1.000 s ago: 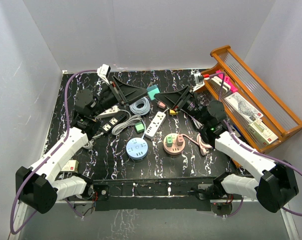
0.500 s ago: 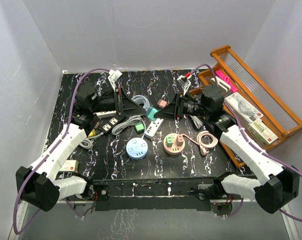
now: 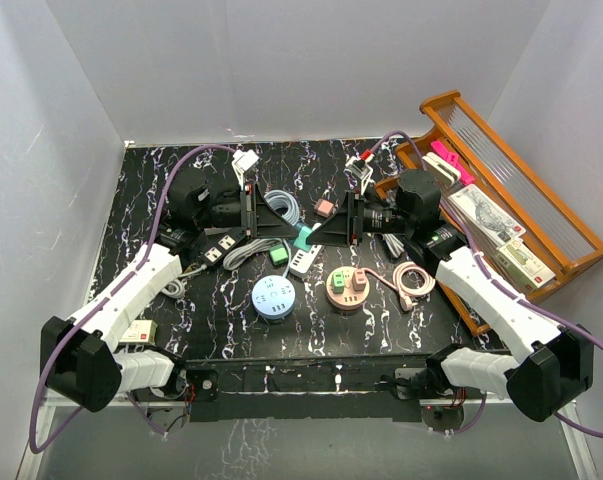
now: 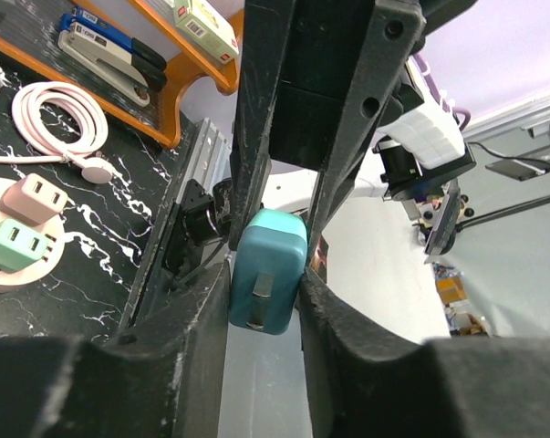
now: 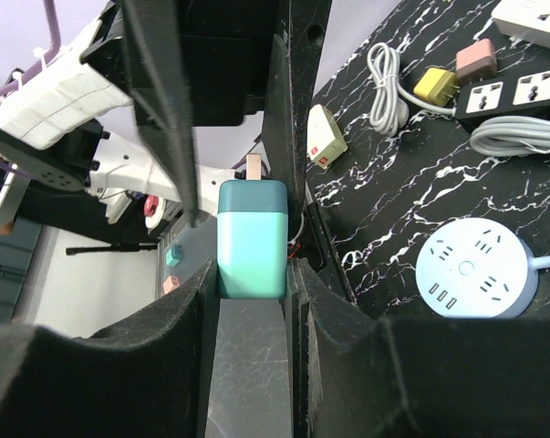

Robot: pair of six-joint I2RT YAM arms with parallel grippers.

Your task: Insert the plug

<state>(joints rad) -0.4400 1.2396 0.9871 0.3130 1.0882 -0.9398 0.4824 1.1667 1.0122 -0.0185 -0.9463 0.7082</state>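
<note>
the two arms meet in mid-air over the middle of the table (image 3: 381,320), tip to tip, with the teal plug (image 3: 303,236) between them; the right gripper (image 3: 317,236) is clamped on its flat sides, and the left gripper (image 3: 289,232) has its fingers (image 4: 211,301) closing around the same body from the other end; so only the right is closed on the one plug, which hangs clear of everything below.

it reads to me as a pass or a re-grip, since one hand alone can't turn the plug round; from the left wrist the metal prongs (image 4: 261,290) face back toward that arm, away from the right one; that seems a poor way round for the left arm to push it home, so i'd guess more turning is needed.

the white power strip (image 3: 303,262) lies just beneath them, the round blue socket (image 3: 272,297) and the round pink socket (image 3: 347,288) a little nearer; any could be the target, i can't tell which.
</note>
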